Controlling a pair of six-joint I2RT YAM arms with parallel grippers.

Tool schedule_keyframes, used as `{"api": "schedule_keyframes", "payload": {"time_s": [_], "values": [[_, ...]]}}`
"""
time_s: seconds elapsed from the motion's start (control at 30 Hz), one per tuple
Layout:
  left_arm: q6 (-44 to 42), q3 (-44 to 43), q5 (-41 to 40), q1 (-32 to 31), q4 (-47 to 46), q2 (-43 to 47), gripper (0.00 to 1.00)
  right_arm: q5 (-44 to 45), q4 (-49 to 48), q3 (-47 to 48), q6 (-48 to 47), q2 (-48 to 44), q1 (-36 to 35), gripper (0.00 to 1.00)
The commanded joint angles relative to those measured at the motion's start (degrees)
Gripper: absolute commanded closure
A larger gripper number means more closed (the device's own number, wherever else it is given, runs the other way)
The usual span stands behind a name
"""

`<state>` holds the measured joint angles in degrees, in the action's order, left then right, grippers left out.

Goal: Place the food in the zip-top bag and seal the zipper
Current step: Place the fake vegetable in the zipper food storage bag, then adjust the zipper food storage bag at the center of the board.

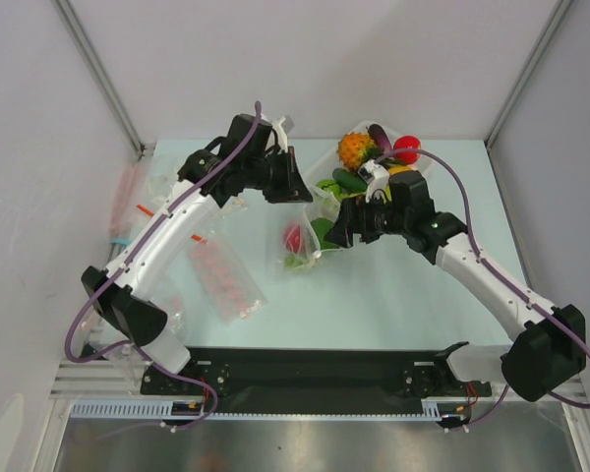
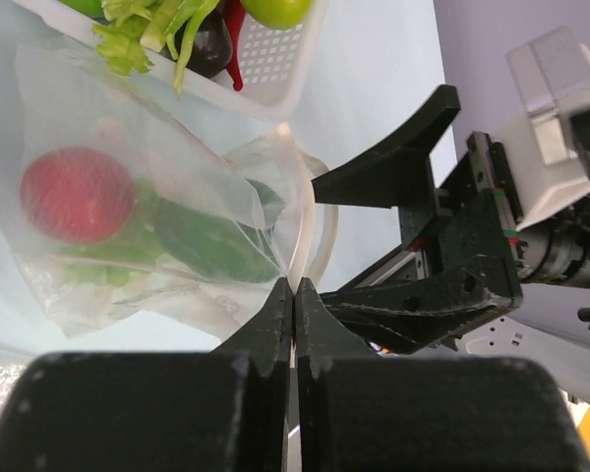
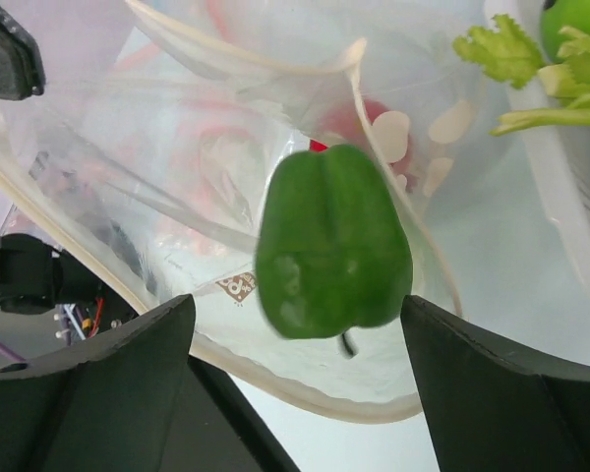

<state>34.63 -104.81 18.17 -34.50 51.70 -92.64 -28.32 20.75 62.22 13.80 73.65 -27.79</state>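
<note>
My left hand (image 2: 293,295) clamps the bag's (image 2: 128,265) rim; my right hand (image 3: 295,307), fingers apart, frames a green pepper (image 3: 332,246) at its mouth. Red fruit (image 2: 77,195) inside; loaded tray (image 2: 275,64) at one o'clock.

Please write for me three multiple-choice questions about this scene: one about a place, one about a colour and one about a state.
1. Where does the white tray stand?
A. just beyond the zip-top bag, farther from the robot
B. between the two arm bases
C. on top of the left arm

2. What colour is the pepper between the fingers of the right gripper?
A. red
B. yellow
C. green

3. In what state is the left gripper?
A. open above the tray
B. shut on the bag's rim
C. shut on a red fruit

Answers:
1. A: the top view shows the tray behind the bag.
2. C: the right wrist view shows it plainly green.
3. B: in the left wrist view its fingers meet on the bag's edge.
</note>
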Motion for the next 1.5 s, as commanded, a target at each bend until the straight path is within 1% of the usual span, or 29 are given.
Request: {"api": "schedule_keyframes", "payload": {"time_s": [0.0, 0.1, 0.23, 0.43, 0.6, 0.73, 0.77, 0.87, 0.9, 0.97, 1.0, 1.07, 1.1, 1.27, 1.37, 1.47], "values": [[1.1, -0.7, -1.6, -0.3, -1.0, 2.7, 1.00, 3.6, 0.3, 1.5, 0.3, -3.4, -0.2, 0.08], [0.7, 0.5, -2.4, -0.3, -1.0, 3.8, 1.00, 6.9, 1.7, 2.1, 0.3, -4.6, 0.0, 0.09], [0.6, 1.7, -2.4, -0.3, -1.0, 4.7, 1.00, 8.7, 2.3, 2.1, 0.4, -5.7, 1.2, 0.16], [-0.4, 1.9, -3.1, -0.3, -0.5, 5.6, 1.00, 7.6, 2.4, 1.9, -0.1, -4.7, 3.3, 0.18], [-0.6, 1.8, -2.7, -0.3, -0.1, 5.6, 0.99, 6.1, 0.9, 2.4, -0.4, -2.3, 3.2, 0.19], [-1.1, 1.4, -2.7, -0.3, 0.1, 5.6, 1.00, 5.6, -0.3, 4.9, -0.7, 1.7, 2.9, 0.24], [-1.2, 1.1, -2.8, -0.3, 0.2, 5.5, 1.00, 5.6, -0.4, 5.5, -1.0, 2.5, 2.7, 0.27], [-1.8, 0.6, -3.0, -0.3, 1.1, 5.1, 1.00, 4.9, -0.4, 8.4, -1.5, 5.1, 2.1, 0.40], [-1.9, 0.5, -3.1, -0.3, 1.2, 5.0, 1.00, 4.7, -0.2, 9.6, -1.7, 5.6, 2.0, 0.54], [-2.3, 0.2, -3.8, -0.2, 2.1, 5.0, 1.00, 5.1, 0.6, 11.0, -1.6, 6.8, 1.9, 0.69], [-2.5, 0.4, -4.3, -0.1, 2.3, 5.2, 1.00, 5.5, 0.8, 11.5, -1.4, 6.9, 1.7, 0.86], [-2.6, 0.9, -5.2, 0.0, 3.1, 5.5, 1.00, 7.6, 1.2, 12.8, -1.0, 7.0, 1.8, 0.98], [-2.5, 1.5, -5.4, 0.4, 3.2, 6.1, 1.00, 8.8, 1.4, 13.3, -0.3, 6.8, 1.8, 1.00], [-2.1, 6.5, -6.0, 3.3, 3.9, 8.9, 1.00, 17.2, -1.2, 13.4, 2.0, 4.0, 1.2, 1.00], [-2.8, 7.2, -8.4, 3.8, 6.6, 9.5, 1.00, 20.5, -2.6, 14.1, 2.9, 2.6, -0.5, 1.00], [-3.9, 7.4, -9.3, 3.7, 9.2, 8.8, 1.00, 21.5, -4.6, 14.3, 3.2, 1.9, -3.1, 1.00]]}}
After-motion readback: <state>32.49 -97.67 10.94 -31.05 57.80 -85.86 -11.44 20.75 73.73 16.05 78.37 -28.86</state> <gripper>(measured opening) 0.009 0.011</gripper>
